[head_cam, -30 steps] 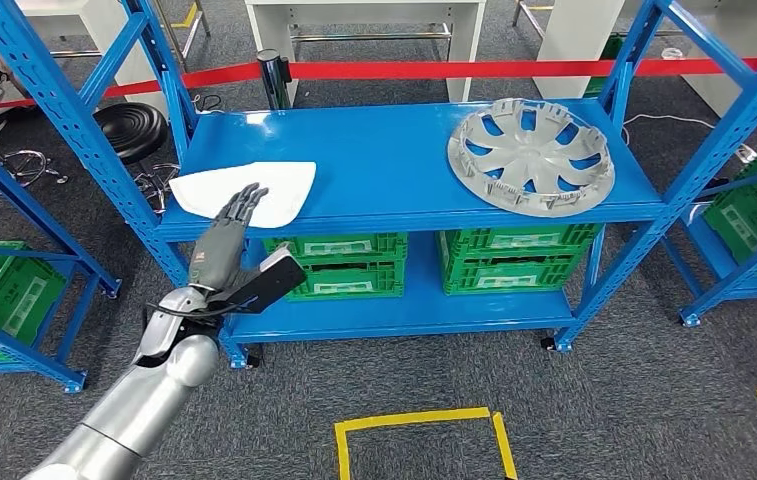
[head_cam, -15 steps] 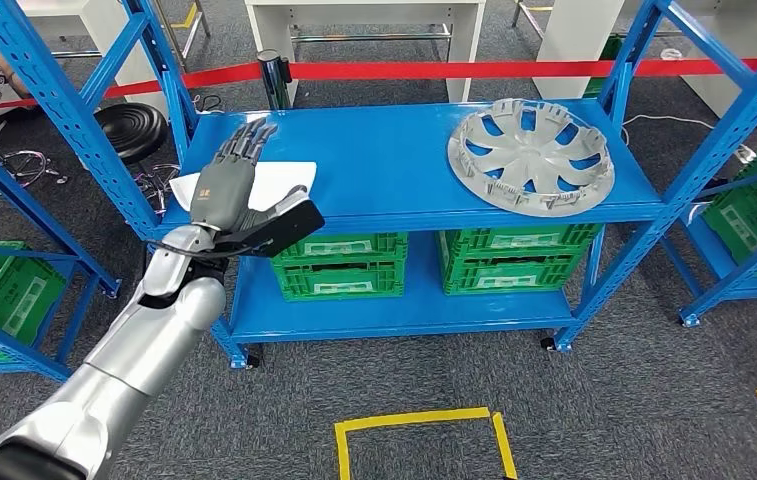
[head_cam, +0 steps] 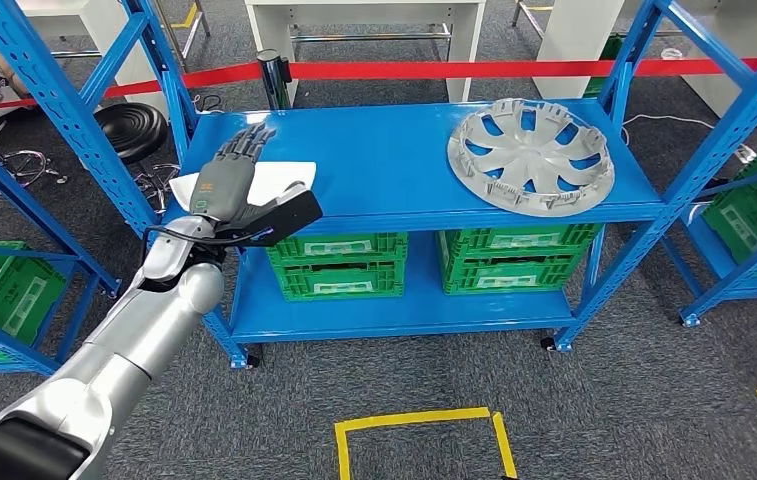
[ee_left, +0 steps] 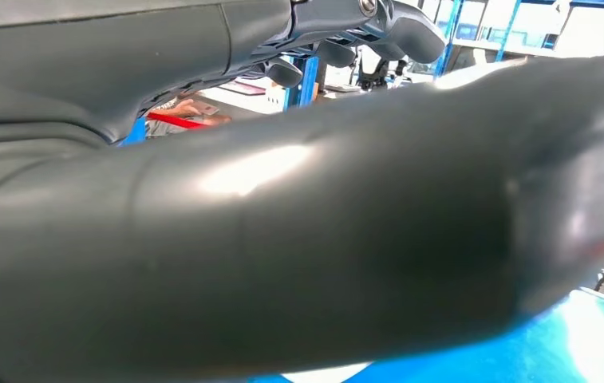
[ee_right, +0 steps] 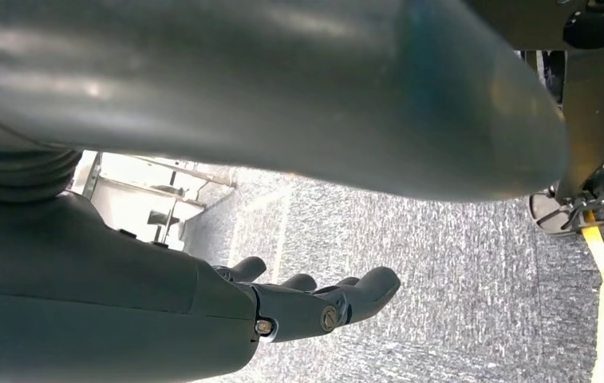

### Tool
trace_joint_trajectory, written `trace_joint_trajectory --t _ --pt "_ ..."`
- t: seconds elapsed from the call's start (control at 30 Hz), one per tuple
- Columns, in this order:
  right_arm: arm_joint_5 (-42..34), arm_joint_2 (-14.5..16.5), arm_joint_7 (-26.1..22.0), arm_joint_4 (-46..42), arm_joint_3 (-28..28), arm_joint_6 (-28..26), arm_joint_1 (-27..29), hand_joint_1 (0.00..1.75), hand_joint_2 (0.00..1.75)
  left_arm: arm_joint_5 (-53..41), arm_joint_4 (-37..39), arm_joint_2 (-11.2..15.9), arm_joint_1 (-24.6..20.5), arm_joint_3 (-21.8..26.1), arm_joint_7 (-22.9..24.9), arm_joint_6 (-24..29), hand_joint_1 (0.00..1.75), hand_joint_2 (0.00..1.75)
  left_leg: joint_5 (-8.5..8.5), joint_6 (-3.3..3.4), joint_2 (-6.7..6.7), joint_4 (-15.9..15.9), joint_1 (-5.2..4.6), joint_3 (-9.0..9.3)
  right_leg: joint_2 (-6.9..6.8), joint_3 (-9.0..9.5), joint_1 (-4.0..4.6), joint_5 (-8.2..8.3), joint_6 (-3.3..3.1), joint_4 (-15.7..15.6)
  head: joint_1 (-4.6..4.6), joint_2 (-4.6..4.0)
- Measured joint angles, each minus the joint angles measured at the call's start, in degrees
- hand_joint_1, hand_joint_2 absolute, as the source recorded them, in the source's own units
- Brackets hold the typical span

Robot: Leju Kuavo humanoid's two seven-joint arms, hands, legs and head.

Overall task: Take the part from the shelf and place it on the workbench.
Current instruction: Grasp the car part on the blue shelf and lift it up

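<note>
On the left end of the blue shelf (head_cam: 384,160), the left hand (head_cam: 226,180) hovers flat over a white sheet (head_cam: 284,178), fingers stretched out and spread, holding nothing. Way over on the right end sits a silver wheel cover (head_cam: 531,154), well apart from that hand. Green crates (head_cam: 339,265) fill the lower level. The right hand (ee_right: 314,307) hangs over grey carpet, fingers loosely apart, nothing in it.

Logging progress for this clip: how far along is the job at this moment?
Nothing is done yet. The white part lies flat on the blue shelf. In hand: the left hand hovers open over it, no grip visible. The right hand hangs open above the floor. Left: grasp, lift, place on the workbench.
</note>
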Motion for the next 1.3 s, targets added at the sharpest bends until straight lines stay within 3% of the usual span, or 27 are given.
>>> trace_joint_trajectory --t 0.27,0.4,0.6,0.7,0.77,0.83,0.87,0.9,0.93,1.0,1.07,1.2,1.23,1.3 --pt "0.4 0.0 0.0 0.0 0.1 0.2 0.0 0.00 0.00 0.0 1.5 0.0 -0.1 0.0 -0.2 0.0 0.00 0.00 0.00 0.00 0.00 0.0 0.00 -0.01 0.00 0.00 -0.01 0.00 0.00 0.0 0.00 0.00" --pt "0.4 0.0 0.0 0.0 0.1 0.2 0.0 0.00 1.75 0.0 1.9 0.0 -0.1 0.0 -0.4 0.1 0.00 0.00 -0.01 0.03 -0.01 0.1 -0.07 -0.04 -0.01 0.00 -0.04 0.04 0.05 0.0 -0.01 0.00" --pt "0.6 0.0 0.0 0.0 0.1 0.2 0.0 0.00 1.75 0.1 2.1 0.1 -0.1 0.0 -0.8 0.1 0.00 0.00 0.03 0.52 -0.05 0.3 -0.44 -0.39 -0.04 -0.14 -0.29 0.32 0.51 -0.1 -0.03 0.00" --pt "0.6 -0.1 0.0 0.0 0.1 0.2 0.0 0.00 1.75 0.2 2.1 0.1 -0.2 0.0 -1.0 0.1 0.00 0.00 0.77 1.34 0.03 -0.8 -0.08 -0.06 0.03 -0.36 -0.34 -0.03 1.07 0.2 0.01 0.00" --pt "0.6 -0.2 0.0 0.0 0.1 0.2 0.0 0.00 1.75 0.2 2.0 0.0 -0.4 0.0 -1.0 0.2 0.00 0.00 1.32 1.79 0.13 -1.5 0.28 0.10 0.28 -2.36 -0.43 -2.58 1.53 4.4 0.18 0.00" --pt "0.7 -0.2 0.0 0.0 0.1 0.2 0.0 0.00 1.75 0.2 2.1 -0.1 -0.3 0.0 -1.0 0.2 0.00 0.00 1.36 1.90 0.15 -1.4 0.34 -0.16 0.43 -5.92 -0.68 -5.98 2.03 11.7 0.31 0.00" --pt "0.7 -0.2 0.0 0.0 0.1 0.2 0.0 0.00 1.75 0.2 2.1 -0.1 -0.1 0.0 -0.9 0.3 0.00 0.00 1.30 1.84 0.14 -1.3 0.39 -0.28 0.44 -7.19 -0.87 -6.69 2.27 14.3 0.31 0.00" --pt "0.8 -0.2 0.0 0.0 0.1 0.2 0.1 0.00 1.75 0.2 2.1 -0.1 0.0 0.0 -0.9 0.3 0.00 0.00 1.20 1.70 0.13 -1.1 0.48 -0.38 0.44 -7.57 -1.06 -6.40 2.49 15.0 0.31 0.00" --pt "0.8 -0.2 0.0 0.0 0.1 0.2 0.1 0.00 1.75 0.2 2.1 -0.1 0.1 0.0 -0.9 0.3 0.00 0.00 1.03 1.46 0.12 -0.8 0.64 -0.45 0.42 -6.74 -1.29 -5.04 2.72 13.4 0.31 0.00" --pt "0.9 -0.2 0.0 0.0 0.1 0.2 0.0 0.00 1.75 0.2 2.1 -0.1 0.0 0.0 -0.8 0.4 0.00 0.00 0.40 0.65 0.06 0.0 0.88 -0.60 0.32 -3.05 -1.71 -1.86 3.17 6.4 0.35 0.00" --pt "1.0 -0.1 -0.4 0.1 0.2 0.3 0.0 0.00 1.75 0.2 2.1 0.0 -0.1 0.0 -0.8 0.4 0.00 0.00 -0.23 -0.26 -0.01 0.9 0.75 -0.92 0.47 -0.86 -1.85 -0.94 2.66 2.0 0.47 0.00" --pt "1.1 0.0 -1.4 0.1 0.2 0.4 0.1 0.00 1.75 0.2 2.1 0.0 -0.1 0.0 -0.8 0.5 0.00 0.00 -0.74 -1.59 -0.10 1.3 0.76 -1.21 0.74 -0.77 -1.67 -1.44 0.65 1.6 0.44 0.00" --pt "1.1 0.0 -1.4 0.2 0.2 0.4 0.0 0.00 1.75 0.2 2.1 0.1 -0.2 0.0 -0.8 0.5 0.00 0.00 -1.45 -1.91 -0.13 2.5 0.86 -1.78 0.75 -0.63 -1.73 -1.47 0.28 1.5 0.37 0.00" --pt "1.1 0.0 -1.4 0.2 0.3 0.4 0.0 0.00 1.75 0.2 2.1 0.2 -0.2 0.0 -0.8 0.5 0.00 0.00 -4.14 -2.37 -0.18 8.4 0.98 -4.78 0.74 -0.36 -1.76 -1.66 -0.27 1.4 0.21 0.00"
